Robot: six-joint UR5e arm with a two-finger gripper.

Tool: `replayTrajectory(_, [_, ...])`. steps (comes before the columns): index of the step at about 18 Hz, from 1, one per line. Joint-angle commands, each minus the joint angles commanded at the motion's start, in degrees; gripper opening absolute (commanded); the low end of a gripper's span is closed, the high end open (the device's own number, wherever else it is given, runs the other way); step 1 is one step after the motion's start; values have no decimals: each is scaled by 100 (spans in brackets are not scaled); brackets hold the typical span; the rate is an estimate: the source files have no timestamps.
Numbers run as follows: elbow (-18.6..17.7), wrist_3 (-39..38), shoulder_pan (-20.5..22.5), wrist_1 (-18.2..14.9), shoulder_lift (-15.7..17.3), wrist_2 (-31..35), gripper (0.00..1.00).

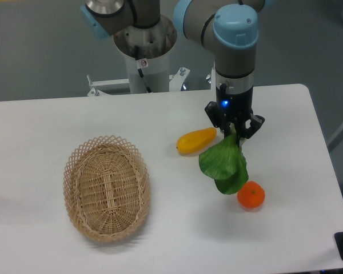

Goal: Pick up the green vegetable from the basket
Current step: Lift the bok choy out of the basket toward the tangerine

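The green vegetable [224, 166], a leafy bok choy, hangs from my gripper [234, 132], which is shut on its stalk end. Its leaves dangle above the table, just left of and above an orange. The tan wicker basket [107, 192] lies far to the left on the white table, with nothing inside it. My gripper and the vegetable are well to the right of the basket, over the right half of the table.
A yellow elongated fruit [196, 141] lies left of the gripper. An orange [251, 194] sits below the hanging leaves. The arm's base column [144, 51] stands at the table's back edge. The purple sweet potato is hidden behind the leaves.
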Motion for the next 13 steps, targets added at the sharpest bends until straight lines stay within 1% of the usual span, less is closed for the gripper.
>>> replayTrajectory(13, [-9, 0, -9, 53, -9, -9, 36])
